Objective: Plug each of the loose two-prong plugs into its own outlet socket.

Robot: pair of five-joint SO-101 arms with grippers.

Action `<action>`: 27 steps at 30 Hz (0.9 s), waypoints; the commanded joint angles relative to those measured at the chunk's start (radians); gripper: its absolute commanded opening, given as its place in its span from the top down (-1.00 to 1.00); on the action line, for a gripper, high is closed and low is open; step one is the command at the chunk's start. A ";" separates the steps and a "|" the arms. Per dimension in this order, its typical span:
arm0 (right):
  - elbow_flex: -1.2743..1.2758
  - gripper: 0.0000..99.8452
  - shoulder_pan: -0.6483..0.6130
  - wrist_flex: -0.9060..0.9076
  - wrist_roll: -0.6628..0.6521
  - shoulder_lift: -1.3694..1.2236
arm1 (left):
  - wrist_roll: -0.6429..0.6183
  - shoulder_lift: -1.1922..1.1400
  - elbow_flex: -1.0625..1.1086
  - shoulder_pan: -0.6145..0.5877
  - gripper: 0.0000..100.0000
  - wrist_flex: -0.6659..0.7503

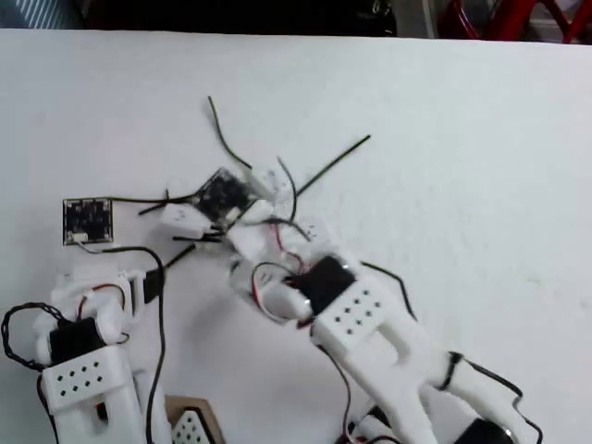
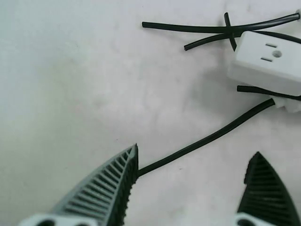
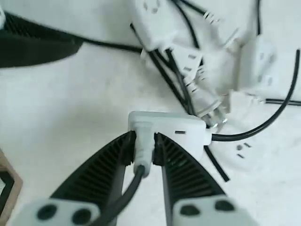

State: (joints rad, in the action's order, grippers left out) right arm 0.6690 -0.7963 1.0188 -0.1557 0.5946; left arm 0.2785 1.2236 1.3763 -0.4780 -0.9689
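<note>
Pressing a plug [image 3: 142, 157] home into its socket [image 3: 181, 128], mid-table.
Right gripper [image 3: 143, 137] pinches the plug: push straight, square to the socket face. Left gripper [image 2: 196, 149], jaws spread, sits at the near left.

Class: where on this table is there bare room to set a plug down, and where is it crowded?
Bare: the table right of the cord tangle, and the far strip behind it. Crowded: the tangle itself, at mid-table.
</note>
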 commanded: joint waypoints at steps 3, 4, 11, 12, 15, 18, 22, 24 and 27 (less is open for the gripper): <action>-0.164 0.97 0.165 0.022 -0.008 0.088 | -0.008 0.016 -0.008 -0.008 0.30 0.021; -0.175 0.97 0.200 0.012 -0.008 0.088 | -0.008 0.016 -0.008 -0.008 0.30 0.021; -0.181 0.96 0.438 -0.205 -0.008 0.071 | -0.008 0.016 -0.008 -0.008 0.30 0.021; -0.181 0.96 0.467 -0.239 -0.008 0.051 | -0.008 0.016 -0.008 -0.008 0.30 0.021; -0.181 0.96 0.535 -0.341 -0.008 -0.050 | -0.008 0.016 -0.006 -0.008 0.30 0.021; -0.189 0.96 0.588 -0.435 -0.002 -0.182 | -0.008 0.016 -0.006 -0.008 0.30 0.021; -0.190 0.96 0.651 -0.591 0.002 -0.329 | -0.008 0.016 -0.006 -0.008 0.30 0.021; -0.198 0.96 0.685 -0.664 0.002 -0.390 | -0.008 0.016 -0.006 -0.008 0.30 0.021; -0.255 0.96 0.730 -0.699 0.006 -0.483 | -0.008 0.016 -0.006 -0.008 0.30 0.021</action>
State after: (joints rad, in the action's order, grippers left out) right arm 0.5109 -0.1089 0.3775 -0.1542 0.1557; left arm 0.2785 1.2236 1.3763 -0.4780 -0.9689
